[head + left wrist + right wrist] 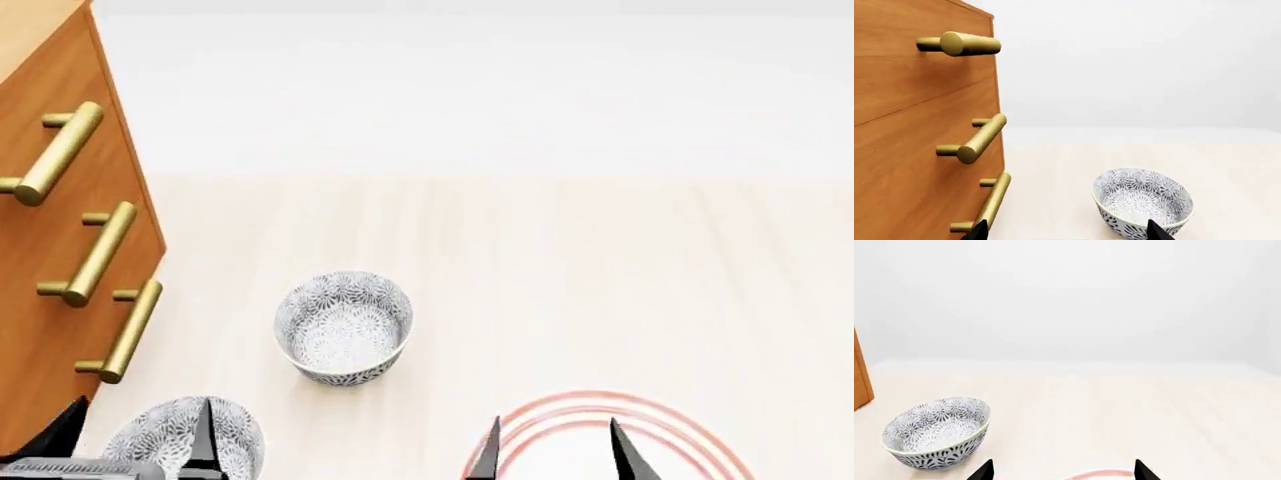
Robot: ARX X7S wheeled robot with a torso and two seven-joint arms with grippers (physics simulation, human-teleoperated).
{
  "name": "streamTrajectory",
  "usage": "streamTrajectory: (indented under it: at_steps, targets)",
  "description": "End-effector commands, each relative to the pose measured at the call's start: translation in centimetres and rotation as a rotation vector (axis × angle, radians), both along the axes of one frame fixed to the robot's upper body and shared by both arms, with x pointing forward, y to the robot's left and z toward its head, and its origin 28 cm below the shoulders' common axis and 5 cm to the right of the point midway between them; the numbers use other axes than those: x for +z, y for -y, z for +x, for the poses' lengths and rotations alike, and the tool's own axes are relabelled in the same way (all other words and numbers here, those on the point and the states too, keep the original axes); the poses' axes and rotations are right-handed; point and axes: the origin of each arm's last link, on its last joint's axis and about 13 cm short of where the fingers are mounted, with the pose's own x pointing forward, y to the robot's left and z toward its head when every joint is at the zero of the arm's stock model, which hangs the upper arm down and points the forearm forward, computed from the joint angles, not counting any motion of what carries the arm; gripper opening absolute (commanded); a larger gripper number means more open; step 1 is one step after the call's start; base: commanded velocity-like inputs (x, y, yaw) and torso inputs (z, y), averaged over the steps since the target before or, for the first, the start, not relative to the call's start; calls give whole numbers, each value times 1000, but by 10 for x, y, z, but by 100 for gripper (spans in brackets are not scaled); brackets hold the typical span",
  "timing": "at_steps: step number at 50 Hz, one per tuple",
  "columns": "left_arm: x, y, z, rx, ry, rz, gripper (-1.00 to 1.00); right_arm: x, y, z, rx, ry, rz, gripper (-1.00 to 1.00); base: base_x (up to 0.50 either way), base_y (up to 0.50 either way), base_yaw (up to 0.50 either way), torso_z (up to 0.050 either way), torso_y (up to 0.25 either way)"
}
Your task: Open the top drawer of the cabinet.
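Cabinet (47, 200) stands at the tabletop's (561, 270) left edge; top drawer (40, 120) is closed, brass handle (54, 152) untouched. Left gripper (140, 440) hangs low near the cabinet's base, jaws wide and empty. Right gripper (554, 450) hovers over a red-ringed plate (694, 440), jaws wide and empty.

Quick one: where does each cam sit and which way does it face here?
Head: up high, looking down at table, cabinet, two bowls; both pairs of jaws show at the bottom edge.
Left wrist: on left arm, facing cabinet front with three handles, and a bowl; jaw tips show.
Right wrist: on right arm, facing across the table to a bowl; jaw tips show.
Shared: all three see the cabinet.
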Motion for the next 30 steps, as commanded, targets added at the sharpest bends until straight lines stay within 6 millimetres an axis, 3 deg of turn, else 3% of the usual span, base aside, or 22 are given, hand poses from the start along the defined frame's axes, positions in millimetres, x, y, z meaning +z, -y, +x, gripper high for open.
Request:
streamTrajectory:
  at_steps: [1, 7, 22, 26, 30]
  targets:
    - [83, 7, -2, -32, -41, 21, 100, 84, -11, -3, 55, 53, -28, 100, 0, 0, 0, 0, 0]
    - [113, 5, -6, -43, -2, 33, 100, 109, -6, -4, 44, 89, -3, 100, 0, 0, 0, 0, 0]
    - [114, 3, -3, -39, 19, 77, 100, 112, -7, -7, 45, 99, -25, 100, 0, 0, 0, 0, 0]
    - [112, 1, -4, -49, 66, 243, 100, 110, -9, -7, 51, 92, -29, 100, 0, 0, 0, 0, 0]
    - [112, -3, -3, -39, 204, 669, 100, 109, -9, -9, 53, 91, -29, 100, 0, 0, 0, 0, 0]
